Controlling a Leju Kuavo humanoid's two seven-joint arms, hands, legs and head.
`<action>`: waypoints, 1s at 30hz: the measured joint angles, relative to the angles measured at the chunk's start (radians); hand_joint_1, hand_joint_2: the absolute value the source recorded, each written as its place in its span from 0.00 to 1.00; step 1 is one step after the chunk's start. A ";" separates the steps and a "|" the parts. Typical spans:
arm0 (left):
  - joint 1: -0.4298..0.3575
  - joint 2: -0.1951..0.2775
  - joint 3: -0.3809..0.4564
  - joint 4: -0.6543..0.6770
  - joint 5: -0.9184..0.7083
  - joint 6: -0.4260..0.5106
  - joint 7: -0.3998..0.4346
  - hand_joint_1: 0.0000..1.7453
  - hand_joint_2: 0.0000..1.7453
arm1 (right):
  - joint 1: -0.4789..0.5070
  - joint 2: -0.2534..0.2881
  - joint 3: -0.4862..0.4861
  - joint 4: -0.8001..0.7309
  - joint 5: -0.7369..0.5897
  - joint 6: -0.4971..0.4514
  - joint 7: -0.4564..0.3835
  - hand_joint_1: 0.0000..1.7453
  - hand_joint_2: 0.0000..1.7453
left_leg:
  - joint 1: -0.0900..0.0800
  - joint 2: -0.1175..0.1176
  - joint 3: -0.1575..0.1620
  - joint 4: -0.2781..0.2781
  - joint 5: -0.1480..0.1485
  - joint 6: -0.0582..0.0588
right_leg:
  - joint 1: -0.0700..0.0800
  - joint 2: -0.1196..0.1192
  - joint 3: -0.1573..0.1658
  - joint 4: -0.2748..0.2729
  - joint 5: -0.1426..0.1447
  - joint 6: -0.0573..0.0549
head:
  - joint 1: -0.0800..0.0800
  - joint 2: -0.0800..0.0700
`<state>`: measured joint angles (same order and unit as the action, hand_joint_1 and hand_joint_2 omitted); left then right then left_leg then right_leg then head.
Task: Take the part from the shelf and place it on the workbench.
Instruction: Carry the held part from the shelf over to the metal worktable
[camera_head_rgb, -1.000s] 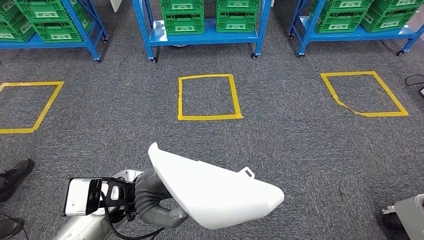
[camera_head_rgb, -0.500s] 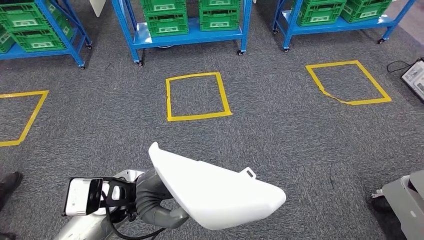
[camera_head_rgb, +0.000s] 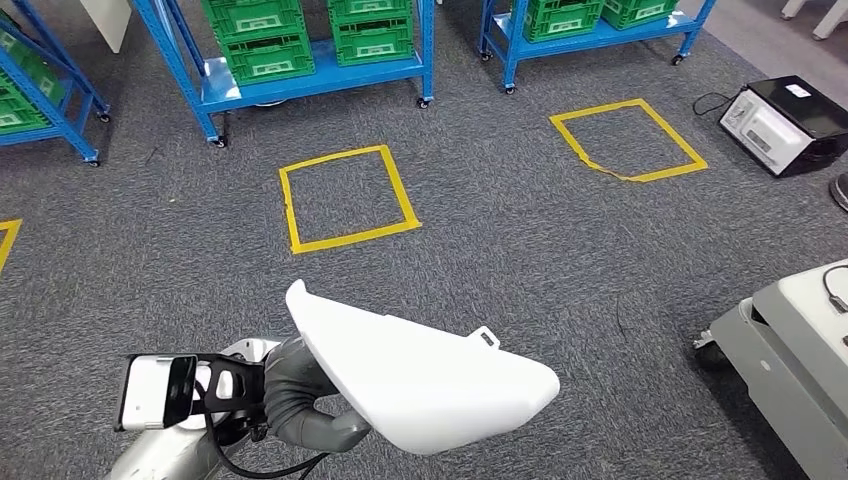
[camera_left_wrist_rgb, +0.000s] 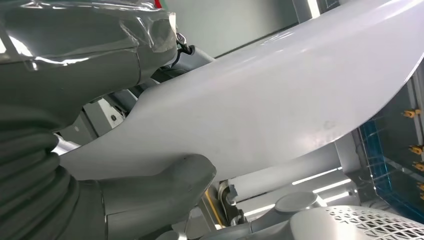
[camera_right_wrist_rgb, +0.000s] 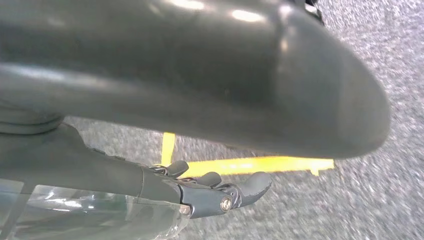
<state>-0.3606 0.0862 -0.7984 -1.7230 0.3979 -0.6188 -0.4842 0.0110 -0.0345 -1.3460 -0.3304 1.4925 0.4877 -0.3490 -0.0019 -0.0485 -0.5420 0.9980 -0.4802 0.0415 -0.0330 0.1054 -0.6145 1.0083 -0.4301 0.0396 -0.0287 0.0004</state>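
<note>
The part (camera_head_rgb: 420, 375) is a large, smooth white shell with a small tab on its upper edge, held low in front of me over the carpet. My left hand (camera_head_rgb: 300, 400) grips it from underneath at its left end. In the left wrist view the grey thumb (camera_left_wrist_rgb: 150, 190) presses against the part's (camera_left_wrist_rgb: 280, 95) white underside. In the right wrist view my right hand (camera_right_wrist_rgb: 215, 187) hangs above the grey carpet with its dark fingers loosely extended and nothing in them.
Blue wheeled shelves (camera_head_rgb: 310, 85) with green crates (camera_head_rgb: 255, 45) stand along the far side. Two yellow tape squares (camera_head_rgb: 345, 197) (camera_head_rgb: 625, 140) mark the carpet. A black and white device (camera_head_rgb: 785, 120) sits on the floor at far right. A grey wheeled unit (camera_head_rgb: 790, 350) stands at the right edge.
The whole scene has slid left, so my view has turned right. The device and the grey unit have come into view. The part stays in my left hand.
</note>
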 joint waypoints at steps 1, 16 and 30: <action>0.000 -0.002 0.000 0.000 0.000 0.000 0.000 0.99 1.00 | 0.001 0.002 -0.001 -0.002 0.001 0.000 0.000 0.00 0.00 | 0.002 0.011 0.003 -0.010 0.006 0.003 | 0.003 -0.019 -0.012 0.019 -0.011 0.000 | 0.002 0.000; 0.010 -0.006 0.004 -0.003 0.000 -0.006 -0.003 0.99 1.00 | 0.005 0.013 -0.004 -0.039 0.021 0.017 -0.003 0.00 0.00 | -0.001 0.091 -0.030 0.035 -0.018 -0.026 | -0.002 -0.109 0.033 0.000 -0.031 -0.011 | 0.003 0.000; 0.022 0.001 0.031 -0.033 -0.001 -0.015 -0.019 0.99 1.00 | 0.006 0.024 -0.005 -0.082 0.037 0.048 -0.026 0.00 0.00 | 0.000 0.006 0.000 0.007 -0.011 -0.004 | -0.002 -0.042 0.018 -0.005 -0.010 0.008 | -0.002 0.000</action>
<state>-0.3385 0.0873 -0.7676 -1.7560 0.3965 -0.6339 -0.5036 0.0167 -0.0103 -1.3506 -0.4120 1.5291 0.5360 -0.3752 -0.0020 -0.0425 -0.5425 1.0047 -0.4912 0.0377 -0.0354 0.0632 -0.5967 1.0029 -0.4399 0.0475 -0.0310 0.0004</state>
